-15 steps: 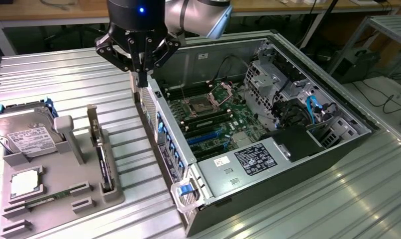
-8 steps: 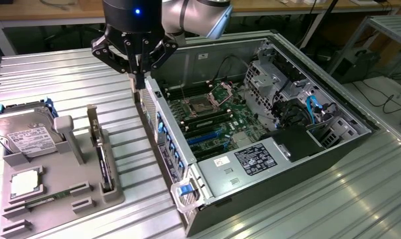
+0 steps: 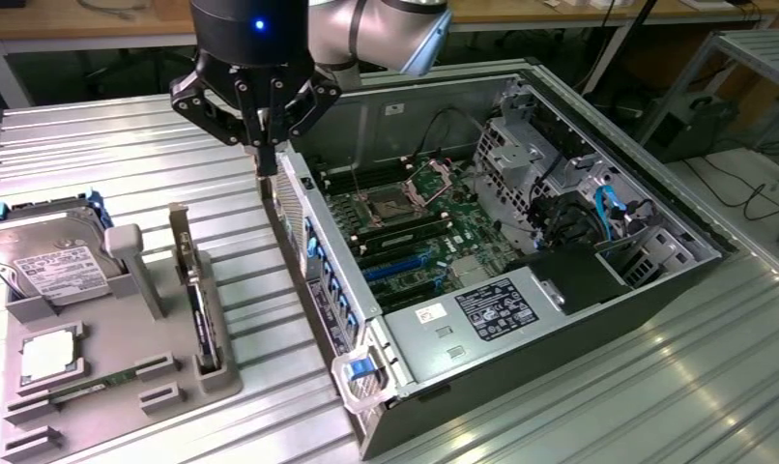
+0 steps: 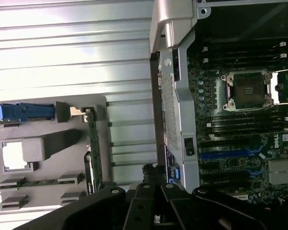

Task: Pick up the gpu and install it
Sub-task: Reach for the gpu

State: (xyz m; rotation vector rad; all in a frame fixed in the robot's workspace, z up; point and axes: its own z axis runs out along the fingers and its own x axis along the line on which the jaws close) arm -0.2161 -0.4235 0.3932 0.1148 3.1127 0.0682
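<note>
The gpu stands on edge in a slot of the grey holder, its silver bracket at the far end. In the wrist view the gpu shows as a thin green edge. My gripper hangs shut and holds nothing, above the near wall of the open computer case. It is beyond and to the exterior view's right of the gpu, apart from it. In the wrist view the gripper sits over the case wall. The motherboard lies exposed inside, with blue slots.
On the holder, a silver hard drive with a blue caddy, a processor and a memory stick sit to the exterior view's left of the gpu. Ribbed metal table surrounds the case. Cables and a drive cage crowd the case's far side.
</note>
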